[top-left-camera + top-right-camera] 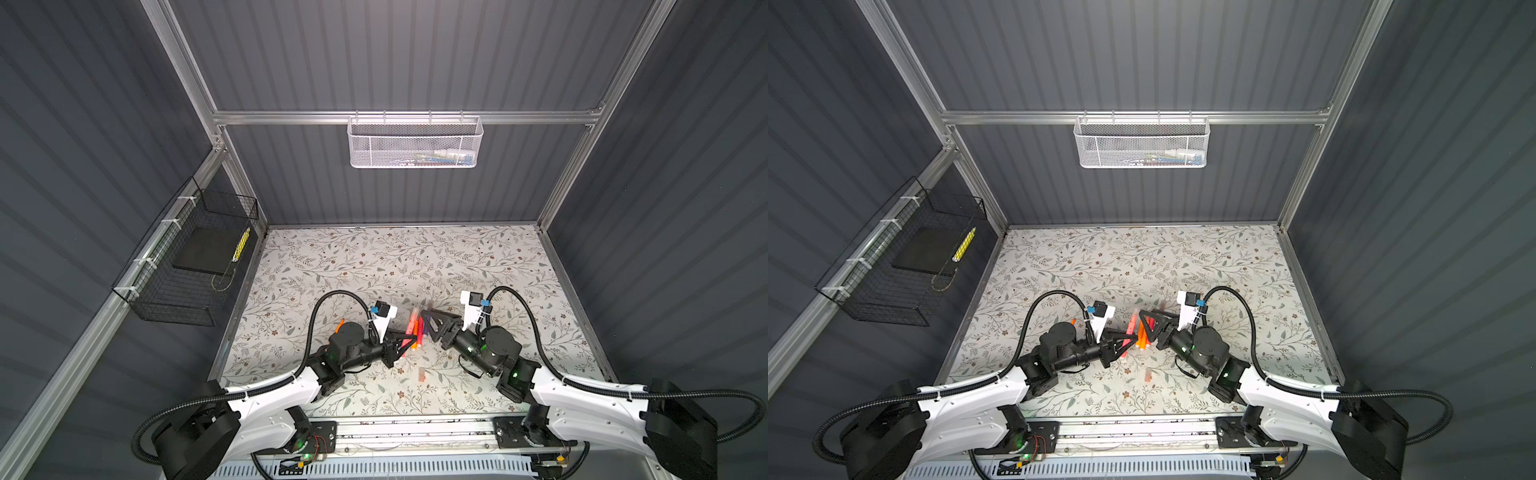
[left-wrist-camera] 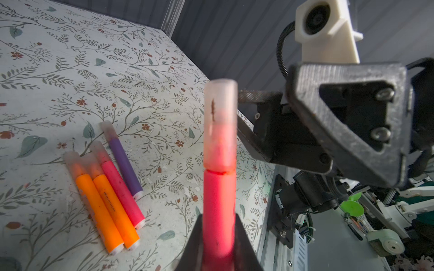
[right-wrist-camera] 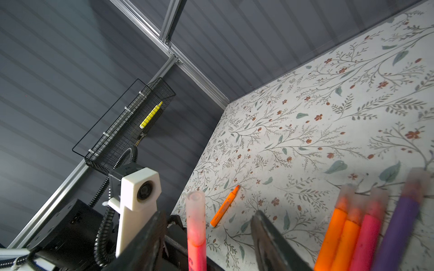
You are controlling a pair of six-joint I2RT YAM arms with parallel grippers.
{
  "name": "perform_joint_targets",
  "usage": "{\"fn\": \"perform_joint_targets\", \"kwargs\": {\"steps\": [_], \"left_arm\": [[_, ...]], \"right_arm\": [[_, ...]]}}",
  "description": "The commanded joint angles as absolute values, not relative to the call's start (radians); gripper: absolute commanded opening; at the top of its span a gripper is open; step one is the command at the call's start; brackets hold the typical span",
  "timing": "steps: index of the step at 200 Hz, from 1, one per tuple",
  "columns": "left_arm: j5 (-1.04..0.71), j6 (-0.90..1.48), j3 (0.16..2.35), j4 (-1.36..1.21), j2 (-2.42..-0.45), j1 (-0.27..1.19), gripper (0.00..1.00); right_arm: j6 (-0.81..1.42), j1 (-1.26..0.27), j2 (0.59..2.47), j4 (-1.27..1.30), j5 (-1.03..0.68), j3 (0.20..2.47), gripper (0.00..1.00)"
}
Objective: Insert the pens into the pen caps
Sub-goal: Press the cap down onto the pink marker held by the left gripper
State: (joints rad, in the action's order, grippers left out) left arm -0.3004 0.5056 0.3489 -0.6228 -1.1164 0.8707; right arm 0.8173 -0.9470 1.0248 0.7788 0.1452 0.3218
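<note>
In a top view, pens (image 1: 417, 329) lie blurred, side by side on table (image 1: 374, 270). Left wrist: left gripper (image 2: 218, 237) clenched on pink pen (image 2: 219, 201), capped end pointing away, base hidden. Right wrist: right gripper (image 3: 208, 213) jaws parted around cap (image 3: 195, 206), seemingly clear.

Pink-red pen (image 2: 219, 201) is clamped in my left tool (image 2: 219, 237), barrel sticking straight out. Translucent cap (image 2: 220, 117) is on its tip end, with a dark streak inside. Row of four capped pens (image 2: 112, 187) lies flat on the tabletop (image 2: 47, 82), packed side by side: orange, orange, pink, purple, caps all pointing one way. In both top views the held pen sits just left of the row. Uncapped orange pen (image 3: 224, 206) lies well left of the row, tip bare. Loose cap (image 1: 422, 374), pale orange tint, lies alone on the row's near side, apart from it.
</note>
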Motion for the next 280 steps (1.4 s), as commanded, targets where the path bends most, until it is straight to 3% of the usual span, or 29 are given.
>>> {"fn": "perform_joint_targets", "kwargs": {"steps": [1,84,158,229,244,280], "left_arm": [[-0.318,0.443,0.332,-0.598,-1.105,0.875,0.0],[-0.364,0.443,0.356,-0.633,-1.191,0.886,0.0],[-0.351,0.437,0.35,-0.608,-1.152,0.886,0.0],[-0.346,0.437,0.345,-0.606,-1.144,0.886,0.0],[-0.337,0.433,0.349,-0.605,-1.143,0.886,0.0],[-0.218,0.453,0.349,-0.63,-1.109,0.88,0.0]], "right_arm": [[0.795,-0.945,1.039,0.735,0.149,0.365,0.61],[0.778,-0.94,1.2,0.667,0.07,0.509,0.46],[0.786,-0.933,1.269,0.654,0.048,0.548,0.44],[0.785,-0.932,1.281,0.663,0.018,0.543,0.13],[0.784,-0.933,1.293,0.669,-0.001,0.539,0.0],[0.78,-0.942,1.311,0.774,-0.035,0.479,0.0]]}}
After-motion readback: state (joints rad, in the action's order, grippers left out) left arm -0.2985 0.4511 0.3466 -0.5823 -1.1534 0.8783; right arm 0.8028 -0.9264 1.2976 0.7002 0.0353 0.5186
